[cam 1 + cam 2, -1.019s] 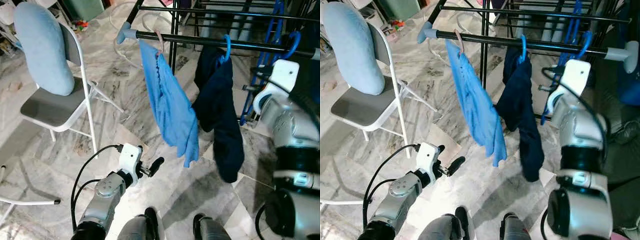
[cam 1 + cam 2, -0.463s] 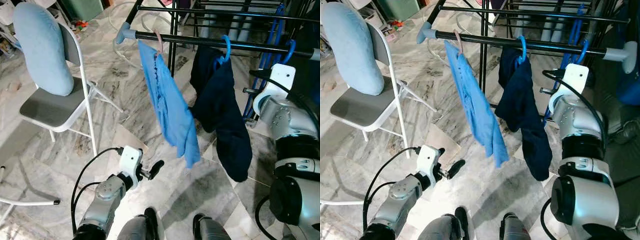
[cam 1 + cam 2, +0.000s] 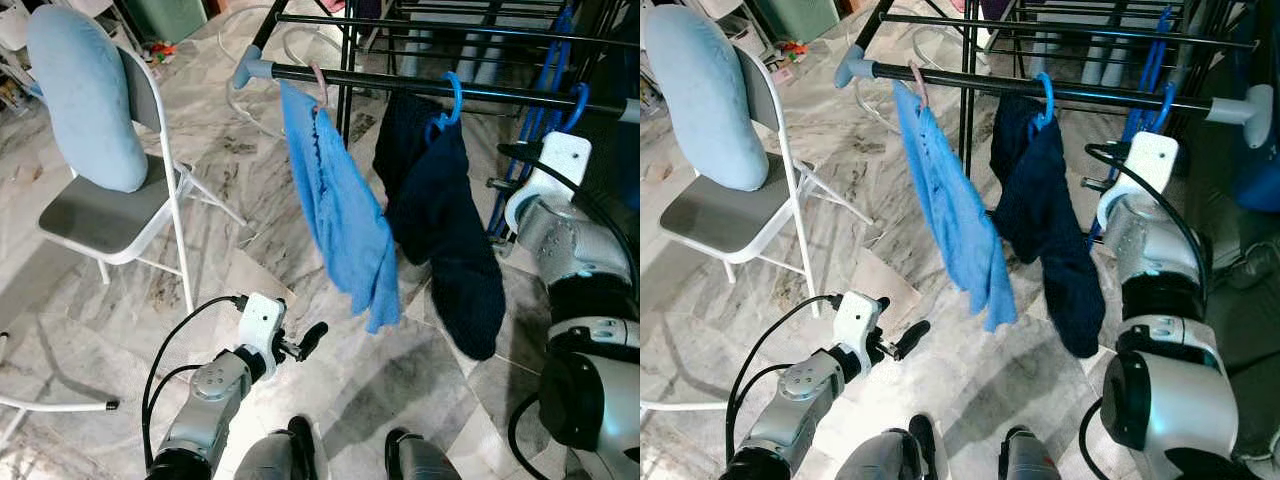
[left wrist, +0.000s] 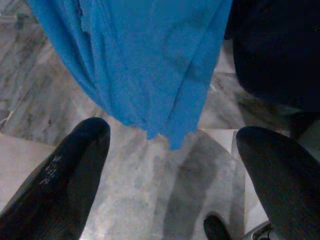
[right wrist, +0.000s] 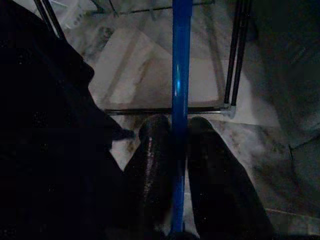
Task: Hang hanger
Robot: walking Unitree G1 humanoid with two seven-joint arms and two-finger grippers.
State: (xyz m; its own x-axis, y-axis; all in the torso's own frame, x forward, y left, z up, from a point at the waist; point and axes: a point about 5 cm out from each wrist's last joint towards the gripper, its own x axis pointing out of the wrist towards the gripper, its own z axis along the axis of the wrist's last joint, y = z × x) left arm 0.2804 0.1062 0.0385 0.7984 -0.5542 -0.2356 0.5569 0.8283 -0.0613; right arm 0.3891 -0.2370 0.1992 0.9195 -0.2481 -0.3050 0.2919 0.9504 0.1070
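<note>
A black rail crosses the top of the eye views. On it hang a light blue garment on a pink hook and a navy garment on a blue hook. Further right a blue hanger has its hook over the rail, and my right gripper is shut on its shaft just beside the navy cloth. My right wrist hides the fingers in the eye views. My left gripper is open and low, below the hem of the light blue garment, with one finger showing.
A white folding chair with a pale blue cushion stands at the left. A second drying rack is behind the rail. The floor is grey marble, and my feet are at the bottom edge.
My right wrist has dropped slightly and the blue hanger's hook has come down onto the rail. The navy garment has swung. The left arm has barely moved.
</note>
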